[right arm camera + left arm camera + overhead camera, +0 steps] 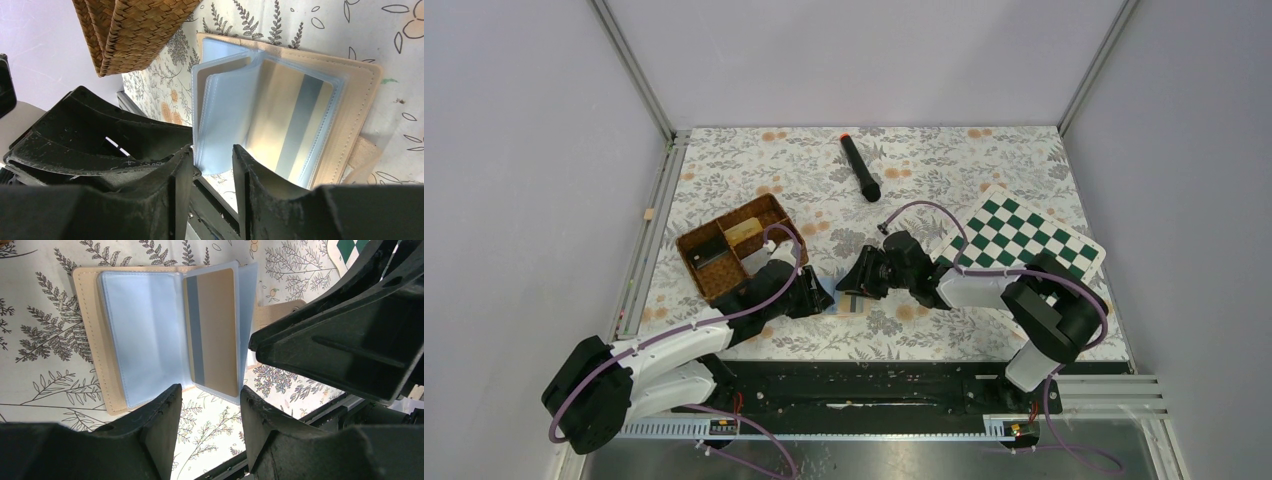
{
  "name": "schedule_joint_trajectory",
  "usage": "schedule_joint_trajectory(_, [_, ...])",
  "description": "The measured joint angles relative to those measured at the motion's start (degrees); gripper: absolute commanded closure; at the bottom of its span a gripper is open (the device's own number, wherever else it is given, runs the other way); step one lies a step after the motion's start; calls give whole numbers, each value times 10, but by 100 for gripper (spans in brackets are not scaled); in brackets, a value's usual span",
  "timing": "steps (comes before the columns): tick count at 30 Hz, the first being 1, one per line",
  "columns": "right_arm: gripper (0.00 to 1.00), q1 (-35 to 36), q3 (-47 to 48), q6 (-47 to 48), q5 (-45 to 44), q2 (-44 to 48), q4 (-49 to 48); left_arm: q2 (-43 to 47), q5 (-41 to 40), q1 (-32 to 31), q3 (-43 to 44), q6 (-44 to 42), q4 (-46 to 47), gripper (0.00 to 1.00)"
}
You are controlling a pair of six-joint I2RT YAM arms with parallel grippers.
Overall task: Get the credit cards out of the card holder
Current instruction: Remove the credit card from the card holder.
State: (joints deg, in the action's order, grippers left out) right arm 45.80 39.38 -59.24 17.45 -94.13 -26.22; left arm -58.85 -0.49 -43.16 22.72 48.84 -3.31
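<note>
Right wrist: the right gripper (210,149), half-parted, straddles clear sleeves (225,110) of the card holder (357,100); grip unclear. Left gripper (210,390) gapes, empty.

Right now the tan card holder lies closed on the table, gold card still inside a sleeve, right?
Not closed: the card holder lies open on the table, as the left wrist view shows. The gold card is still inside a sleeve.

Plain pale lilac walls (864,60) around a floral-patterned table (944,165), aluminium corner posts (634,65).
</note>
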Motion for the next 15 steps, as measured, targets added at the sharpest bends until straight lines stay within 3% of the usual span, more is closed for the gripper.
schedule_joint_trajectory(15, [54, 0, 29, 12, -4, 3, 40, 0, 0, 0, 0, 0, 0, 54])
